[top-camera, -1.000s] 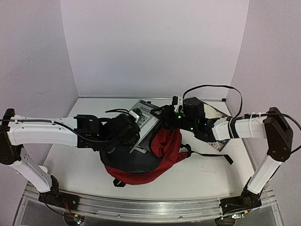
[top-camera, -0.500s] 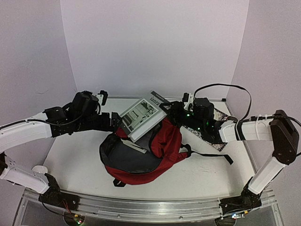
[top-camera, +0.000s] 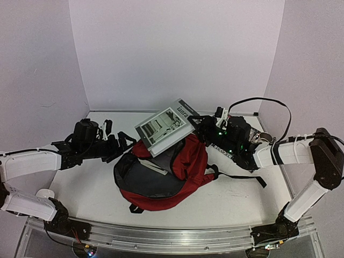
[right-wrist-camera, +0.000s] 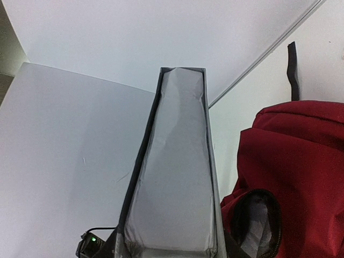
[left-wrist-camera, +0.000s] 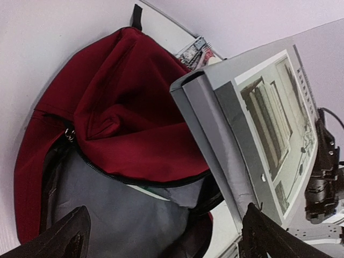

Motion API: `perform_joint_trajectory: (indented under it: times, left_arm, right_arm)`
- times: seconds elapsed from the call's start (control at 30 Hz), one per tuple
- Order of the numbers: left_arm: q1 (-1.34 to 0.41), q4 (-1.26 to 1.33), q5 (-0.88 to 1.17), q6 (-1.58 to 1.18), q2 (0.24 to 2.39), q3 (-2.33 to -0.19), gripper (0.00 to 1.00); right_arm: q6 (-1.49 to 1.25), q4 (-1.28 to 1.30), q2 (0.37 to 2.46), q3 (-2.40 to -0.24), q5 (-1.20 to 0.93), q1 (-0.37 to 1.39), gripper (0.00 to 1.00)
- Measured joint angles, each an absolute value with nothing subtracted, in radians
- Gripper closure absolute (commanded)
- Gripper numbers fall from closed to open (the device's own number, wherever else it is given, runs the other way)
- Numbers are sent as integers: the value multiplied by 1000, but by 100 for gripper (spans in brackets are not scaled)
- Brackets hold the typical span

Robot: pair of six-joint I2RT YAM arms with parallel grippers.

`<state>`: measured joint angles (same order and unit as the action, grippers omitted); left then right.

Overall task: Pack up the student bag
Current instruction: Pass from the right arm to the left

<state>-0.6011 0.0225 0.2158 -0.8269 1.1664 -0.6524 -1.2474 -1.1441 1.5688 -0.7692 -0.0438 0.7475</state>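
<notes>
The student bag (top-camera: 172, 177) lies open in the middle of the table, dark red with grey lining (top-camera: 145, 180). My right gripper (top-camera: 196, 125) is shut on the right edge of a grey hardcover book (top-camera: 164, 128) and holds it tilted in the air above the bag's far side. In the right wrist view the book's edge (right-wrist-camera: 174, 183) rises from my jaws and the bag (right-wrist-camera: 301, 161) is to the right. My left gripper (top-camera: 125, 142) is open and empty, just left of the bag. Its view shows the bag's opening (left-wrist-camera: 118, 209) and the book (left-wrist-camera: 258, 129).
A flat white-edged item (top-camera: 156, 167) lies inside the bag. A black-and-white patterned booklet (top-camera: 251, 163) lies on the table under my right arm. A black strap (top-camera: 242, 177) trails right of the bag. A small white object (top-camera: 45, 193) sits at the near left.
My left gripper has pulled out of the bag's opening and moved left. My right gripper has lifted the book up and a little right, off the bag.
</notes>
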Motion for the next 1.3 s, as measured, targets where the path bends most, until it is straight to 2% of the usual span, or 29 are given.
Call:
perform_joint_trajectory:
  times: [0.47,0.7,0.87,1.1,1.3]
  left_arm:
    - [-479,377,432,-1040,1229,-631,1]
    - [-464,526,505,-1130,1299,-612,13]
    - [-450,601,530,-1190,1327,-599,28]
    - [-451,701,549,-1270,1351,-550,22]
    - [-450,728,545,-1308,1359,-523,29]
  right_arm:
    - [-1325,-1238,1575,-769,-128,748,74]
    - [-1365,-1250,1629,-770,-177,748,74]
    - [-1388,-1258,1647,-784,-192,744,74]
    - [-1413,-1263,1668,-792,-215,745,74]
    - [-1433,-1258,1696,-805,-228,745,74]
